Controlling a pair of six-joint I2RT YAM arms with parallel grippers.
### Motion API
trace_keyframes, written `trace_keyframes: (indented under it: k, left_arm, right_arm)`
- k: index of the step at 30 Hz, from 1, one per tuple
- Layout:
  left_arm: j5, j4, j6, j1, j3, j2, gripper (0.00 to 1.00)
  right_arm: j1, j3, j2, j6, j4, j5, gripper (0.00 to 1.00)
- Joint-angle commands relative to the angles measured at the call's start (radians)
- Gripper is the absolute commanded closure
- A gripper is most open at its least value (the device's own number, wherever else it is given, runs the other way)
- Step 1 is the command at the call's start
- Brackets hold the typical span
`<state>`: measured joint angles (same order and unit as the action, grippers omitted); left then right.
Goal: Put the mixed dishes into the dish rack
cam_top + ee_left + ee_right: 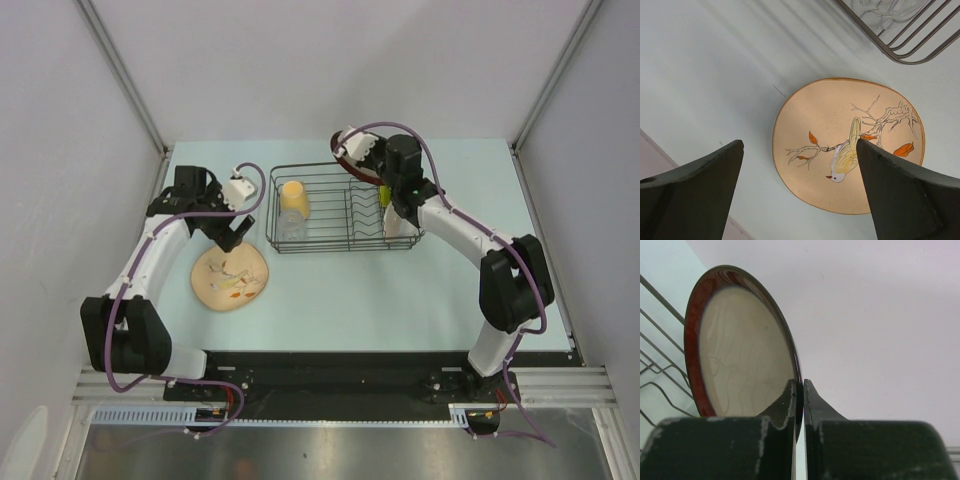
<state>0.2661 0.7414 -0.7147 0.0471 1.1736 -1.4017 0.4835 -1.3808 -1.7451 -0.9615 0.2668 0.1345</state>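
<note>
R gripper (800, 386) is pinched tight on the rim of the dark-red-rimmed cream dish (740, 350), held up over the far side of the black wire dish rack (320, 168). L gripper (800, 145) is wide open w/ nothing in it, hovering over the beige bird-painted plate (840, 125), which lies flat on the table (400, 290) near the rack's near-left corner. Pale yellow mug (293, 194) & clear glass (290, 228) sit in the rack's left end.
</note>
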Motion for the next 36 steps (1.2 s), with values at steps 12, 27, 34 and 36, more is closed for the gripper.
trace_keyframes:
  k: [12,27,34,36]
  left_arm:
    - [0.013,-0.023,0.024,-0.01,0.009,0.046,0.0]
    - [0.019,0.006,0.063,-0.01,0.049,0.052,0.0]
    - [0.03,0.01,0.084,-0.009,0.041,0.044,0.0]
    - [0.035,0.012,0.087,-0.009,0.043,0.04,0.0]
  right_arm:
    - [-0.011,0.017,0.11,-0.03,0.029,-0.064,1.0]
    - [-0.037,0.238,0.257,0.07,0.117,-0.058,1.0]
    - [-0.025,0.281,0.3,0.03,0.144,-0.091,1.0]
    - [-0.019,0.285,0.302,-0.017,0.127,-0.113,1.0]
